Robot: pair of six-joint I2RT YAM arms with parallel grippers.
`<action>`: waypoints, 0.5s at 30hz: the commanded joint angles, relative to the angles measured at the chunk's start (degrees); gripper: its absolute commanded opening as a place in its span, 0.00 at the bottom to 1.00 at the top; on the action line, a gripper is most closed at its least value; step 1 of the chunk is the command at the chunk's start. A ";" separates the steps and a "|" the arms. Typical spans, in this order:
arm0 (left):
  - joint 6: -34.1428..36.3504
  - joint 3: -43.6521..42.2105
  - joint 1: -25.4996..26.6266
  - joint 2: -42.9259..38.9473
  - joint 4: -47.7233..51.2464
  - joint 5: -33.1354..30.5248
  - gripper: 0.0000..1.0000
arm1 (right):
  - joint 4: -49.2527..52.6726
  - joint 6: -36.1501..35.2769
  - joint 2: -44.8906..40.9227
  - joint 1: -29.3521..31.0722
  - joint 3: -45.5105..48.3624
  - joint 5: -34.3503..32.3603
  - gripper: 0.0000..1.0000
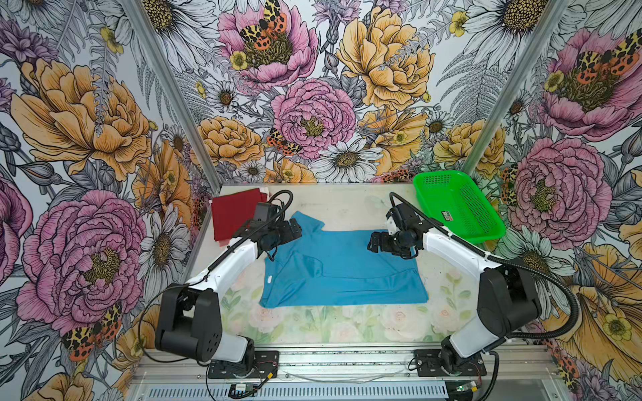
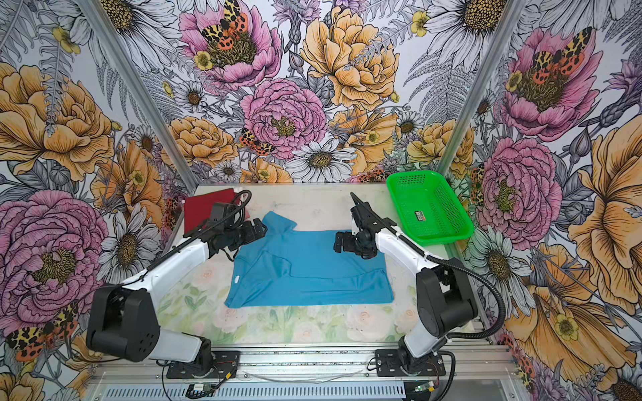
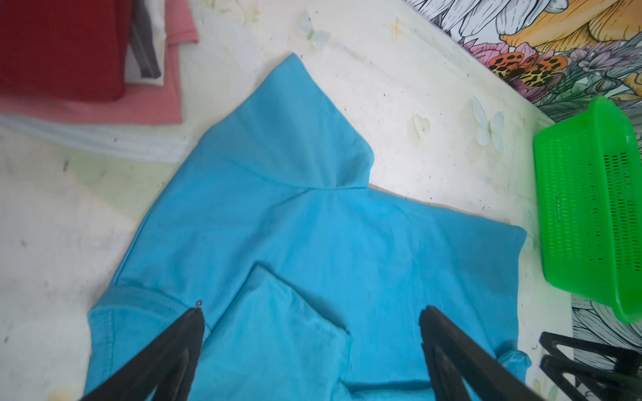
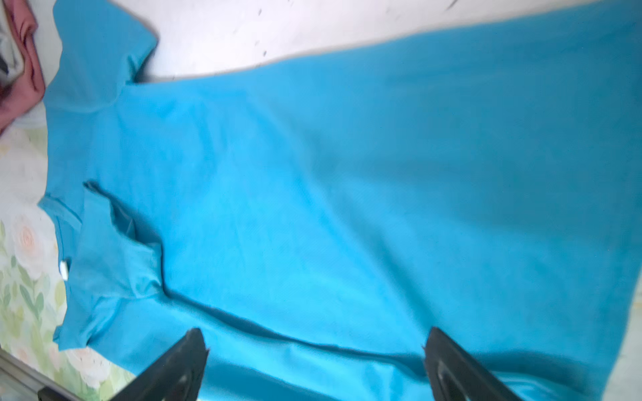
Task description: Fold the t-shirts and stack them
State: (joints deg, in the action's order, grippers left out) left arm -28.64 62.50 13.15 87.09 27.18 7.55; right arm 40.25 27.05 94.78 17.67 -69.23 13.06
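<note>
Both arms rise from bases at the near edge, elbows bent outward, white forearms slanting in over the surface (image 1: 347,203) so the wrists face each other. Between them lies the sky-blue t-shirt (image 1: 342,270), spread mid-surface with its long axis running left to right: neck and white tag point left, hem right. Its far sleeve (image 1: 307,222) sticks out toward the back wall; the near sleeve is folded onto the body, and a fold line runs along the near side.

Over the shoulder by the far sleeve, the left claw (image 1: 294,230) is spread wide and grips nothing, its fingertips (image 3: 196,314) above the cloth. Spread just as wide and empty, the right claw (image 1: 374,244) hangs over the shirt's far edge toward the hem.

At the far left corner sits the folded maroon t-shirt (image 1: 236,215) atop pink and white ones (image 3: 149,114). A green basket (image 1: 458,208) stands far right.
</note>
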 commanded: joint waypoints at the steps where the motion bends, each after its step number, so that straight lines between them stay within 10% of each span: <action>1: 4.75 6.98 -0.82 7.76 1.46 0.00 0.92 | 1.11 -4.19 5.30 -3.88 -5.78 -4.02 0.98; 15: 9.08 28.77 -3.74 30.29 -0.09 2.24 0.79 | 2.81 -5.23 25.19 -13.10 -23.72 -14.91 0.52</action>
State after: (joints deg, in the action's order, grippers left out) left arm -21.82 88.60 9.76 116.95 27.68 8.27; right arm 42.28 22.39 118.45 4.82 -89.25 0.30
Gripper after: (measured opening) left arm 0.789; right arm 0.549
